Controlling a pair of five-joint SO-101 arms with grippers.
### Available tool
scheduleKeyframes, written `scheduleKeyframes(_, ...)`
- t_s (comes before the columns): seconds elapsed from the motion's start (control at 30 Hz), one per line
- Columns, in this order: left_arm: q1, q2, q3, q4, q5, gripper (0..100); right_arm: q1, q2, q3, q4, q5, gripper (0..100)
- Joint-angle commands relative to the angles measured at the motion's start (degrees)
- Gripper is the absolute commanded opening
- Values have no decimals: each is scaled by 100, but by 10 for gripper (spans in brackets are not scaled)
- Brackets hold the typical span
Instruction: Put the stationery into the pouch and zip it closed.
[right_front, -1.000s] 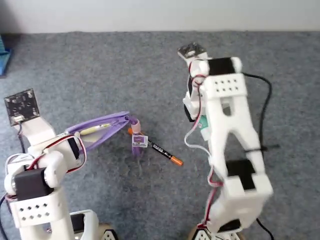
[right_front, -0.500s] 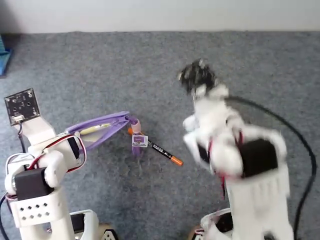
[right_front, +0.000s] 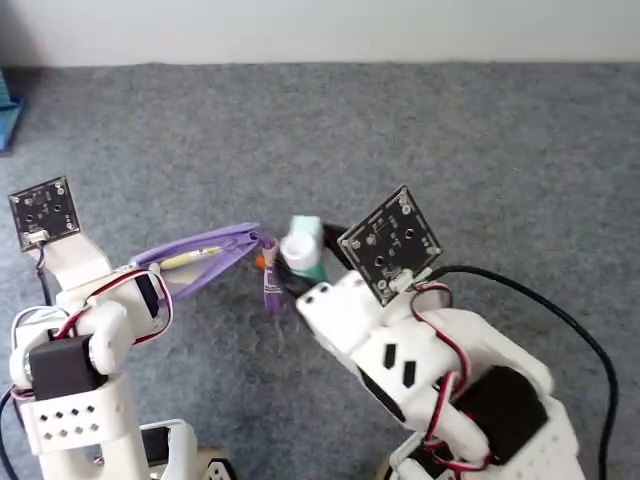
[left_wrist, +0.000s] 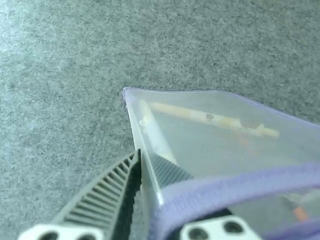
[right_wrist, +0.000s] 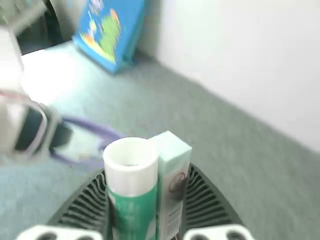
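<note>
1. At the left of the grey carpet, your left hand is clenched on the near-left corner of the pouch, pinching its clear wall just under the purple zip band.
2. The pouch's long axis runs left to right and tips slightly toward the far side at its right end. A pencil already lies inside, along that same line.
3. Your right hand is grasping two pieces side by side: a green glue stick with a white cap, and a mint block touching it.
4. The relation that matters is this: the glue stick's cap sits just beside the pouch's right end, so the pouch lies to the left of your load.
5. The stick's long axis stands roughly upright, cap up. It stands at a wide angle to the pouch's length instead of following it.
6. My judgement is that the right hand is the one to deliver, since it is nearer that end, while the left only anchors.
7. How wide the zip mouth gapes cannot be told, so expect the cap to snag on the purple band.
</note>
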Motion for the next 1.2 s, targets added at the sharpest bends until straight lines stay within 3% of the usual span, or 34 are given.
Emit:
scheduleKeyframes(0.0, 44, 211, -374, -88, 97, 12, -251, -84, 316, -1701, -53, 8)
scheduleKeyframes(0.43, 53, 2022, -1912, 651, 879, 12, -822, 1182, 976, -5402, 703, 8)
scheduleKeyframes(0.77, 44, 2022, -1912, 633, 879, 12, -822, 2448, 1002, -6659, 677, 8)
scheduleKeyframes(1.17, 44, 2022, -1912, 633, 879, 12, -743, 2818, 1116, -6721, 396, 8)
